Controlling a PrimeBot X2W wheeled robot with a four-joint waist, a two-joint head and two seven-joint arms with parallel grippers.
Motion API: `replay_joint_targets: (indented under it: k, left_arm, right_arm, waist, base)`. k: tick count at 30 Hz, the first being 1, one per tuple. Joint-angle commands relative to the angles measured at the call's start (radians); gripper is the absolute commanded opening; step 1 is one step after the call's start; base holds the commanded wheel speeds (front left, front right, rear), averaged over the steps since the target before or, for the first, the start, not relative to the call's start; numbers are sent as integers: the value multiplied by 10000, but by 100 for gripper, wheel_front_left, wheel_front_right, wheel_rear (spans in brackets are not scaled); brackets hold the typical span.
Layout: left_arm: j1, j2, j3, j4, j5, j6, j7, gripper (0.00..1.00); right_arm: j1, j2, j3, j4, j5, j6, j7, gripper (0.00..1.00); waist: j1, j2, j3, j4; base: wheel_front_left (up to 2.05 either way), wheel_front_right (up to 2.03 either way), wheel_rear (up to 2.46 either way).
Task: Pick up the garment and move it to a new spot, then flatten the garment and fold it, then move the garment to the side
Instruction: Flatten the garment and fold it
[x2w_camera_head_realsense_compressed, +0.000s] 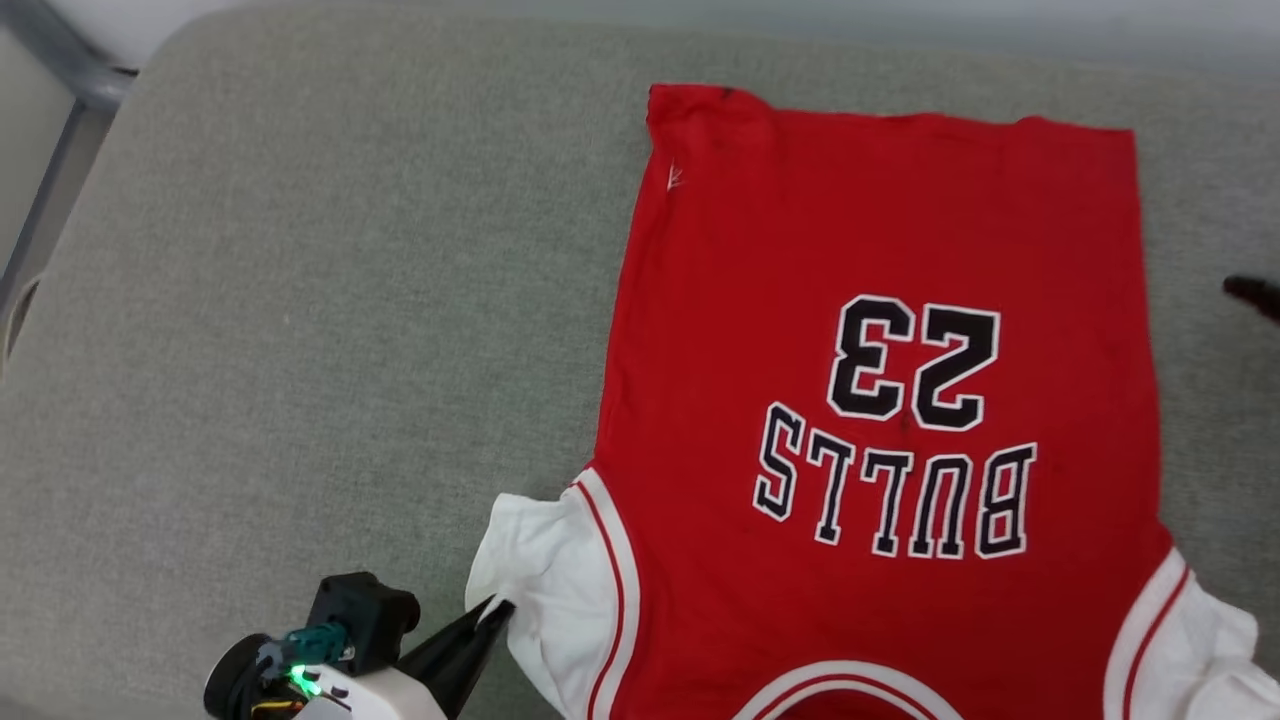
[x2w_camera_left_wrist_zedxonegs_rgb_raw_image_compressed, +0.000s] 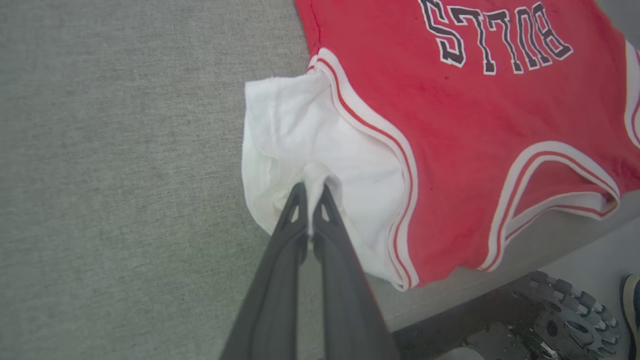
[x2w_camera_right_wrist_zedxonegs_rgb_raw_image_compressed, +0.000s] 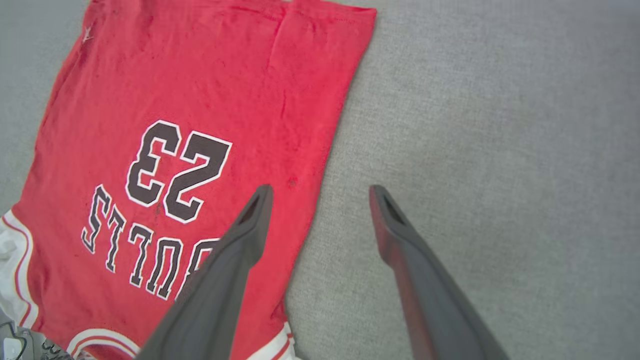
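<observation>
left fingers (x2w_camera_left_wrist_zedxonegs_rgb_raw_image_compressed: 299, 200) pinching garment (x2w_camera_head_realsense_compressed: 880, 230) sleeve (x2w_camera_left_wrist_zedxonegs_rgb_raw_image_compressed: 310, 125), clear in wrist view | right fingers (x2w_camera_right_wrist_zedxonegs_rgb_raw_image_compressed: 255, 215) wide, apparently above its edge

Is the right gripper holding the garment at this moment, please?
No, the right gripper has its fingers wide apart, with none of the garment pinched between them.

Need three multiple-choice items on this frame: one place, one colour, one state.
1. Where does the left gripper hold the garment? A) hem B) white sleeve C) collar
2. What colour is the lettering? A) black, outlined white B) gold C) blue
3. State of the right gripper? A) shut on garment B) open, empty C) shut, empty

Answers: 1 B, left wrist view shows its fingers pinching the sleeve; 2 A, head view shows black letters edged white; 3 B, right wrist view shows its fingers spread, gripping nothing.
</observation>
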Motion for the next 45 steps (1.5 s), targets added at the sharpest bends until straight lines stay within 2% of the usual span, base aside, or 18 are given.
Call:
replay_joint_targets:
  k: [1, 9, 16, 20, 28, 29, 30, 38, 45]
  left_arm:
    - [-246, -69, -78, -157, 80, -71, -15, 0]
    - [-1059, -474, -434, -462, 330, -264, -143, 0]
    - [-1558, -932, -598, -443, 459, -358, -630, 0]
    - [-1687, -1100, -655, -346, 507, -362, -840, 0]
    - [-1872, -1233, -614, -163, 515, -278, -1162, 0]
    - [-1890, -1250, -614, -135, 529, -280, -1180, 0]
    - [-1905, -1259, -617, -103, 554, -280, -1212, 0]
    - [-1969, -1247, -590, 52, 534, -224, -1270, 0]
    - [-1896, -1126, -455, 101, 581, -110, -1383, 0]
  right_arm:
    - [-665, 140, -186, 85, -432, -8, 372, 100]
    - [-2988, 666, -1018, 951, -2779, -8, 1688, 100]
    - [-3683, 307, -1408, 1667, -4360, -8, 1712, 100]
    - [-3802, 392, -1585, 1956, -4598, -8, 1516, 100]
    - [-3379, 690, -967, 2304, -4429, -6, 1754, 100]
    - [-3244, 640, -858, 2318, -4426, -6, 1810, 31]
    - [-3139, 569, -751, 2309, -4392, -6, 1823, 0]
    - [-2818, 148, -721, 2562, -4174, -8, 1466, 0]
    - [-2133, 239, -686, 2856, -3986, -8, 1005, 0]
  waist:
    - [-3, -1, 1171, 891]
    - [-3, -1, 2284, 1862]
    - [-3, -1, 2913, 2481]
    - [-3, -1, 3066, 2658]
    - [-3, -1, 3200, 2718]
    - [-3, -1, 3200, 2721]
    - [-3, -1, 3197, 2723]
    - [-3, -1, 2874, 2616]
    - [-3, -1, 2027, 2142]
  base:
    - [0, 0, 0]
    - [0, 0, 0]
    - [0, 0, 0]
    - [0, 0, 0]
    - [0, 0, 0]
    - [0, 0, 0]
    - [0, 0, 0]
    - [0, 0, 0]
    - [0, 0, 0]
